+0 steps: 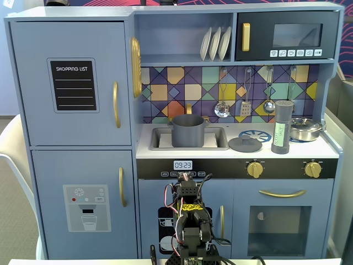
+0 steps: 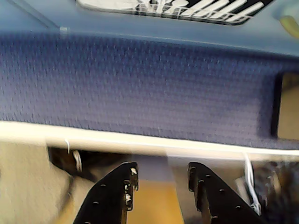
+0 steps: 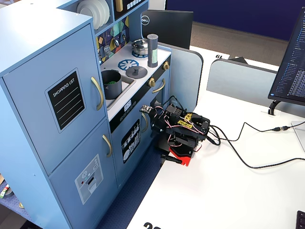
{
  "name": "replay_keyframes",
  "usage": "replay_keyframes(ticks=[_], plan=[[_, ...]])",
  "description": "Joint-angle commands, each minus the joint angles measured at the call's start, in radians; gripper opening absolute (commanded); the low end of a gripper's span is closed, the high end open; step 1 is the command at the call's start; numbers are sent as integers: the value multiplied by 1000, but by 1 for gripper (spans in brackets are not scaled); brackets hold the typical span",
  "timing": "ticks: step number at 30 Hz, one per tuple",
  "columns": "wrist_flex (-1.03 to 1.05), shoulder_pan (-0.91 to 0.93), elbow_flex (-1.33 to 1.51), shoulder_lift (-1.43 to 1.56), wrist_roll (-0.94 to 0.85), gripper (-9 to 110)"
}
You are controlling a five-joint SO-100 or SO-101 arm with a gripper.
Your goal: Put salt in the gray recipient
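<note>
Kitchen [image 1: 71, 83] dominates both fixed views; gray recipient [image 1: 188, 131] sits in the sink, salt [image 1: 282, 127] at its three o'clock on the counter, untouched. Arm lies folded below, gripper [image 2: 161, 177] spread, empty. Nothing seems done yet.
</note>
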Motion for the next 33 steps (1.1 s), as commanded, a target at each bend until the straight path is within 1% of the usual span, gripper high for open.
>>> replay_keyframes(ticks=[1, 4, 7, 9, 12, 14, 17, 21, 24, 26, 29, 33], plan=[[-140, 127, -143, -58, 3, 7], [-212, 259, -321, -176, -15, 8], [-213, 420, -517, -305, -80, 2], [-215, 520, -647, -365, -100, 3], [-233, 621, -831, -434, -89, 3], [-244, 687, -939, -485, -126, 5], [-322, 769, -1068, -568, -169, 5], [-551, 841, -1152, -672, -83, 16], [-730, 865, -1170, -747, -29, 35], [-842, 885, -1164, -792, -15, 42], [-957, 904, -1166, -856, 9, 54], [-1032, 914, -1163, -917, 21, 62]])
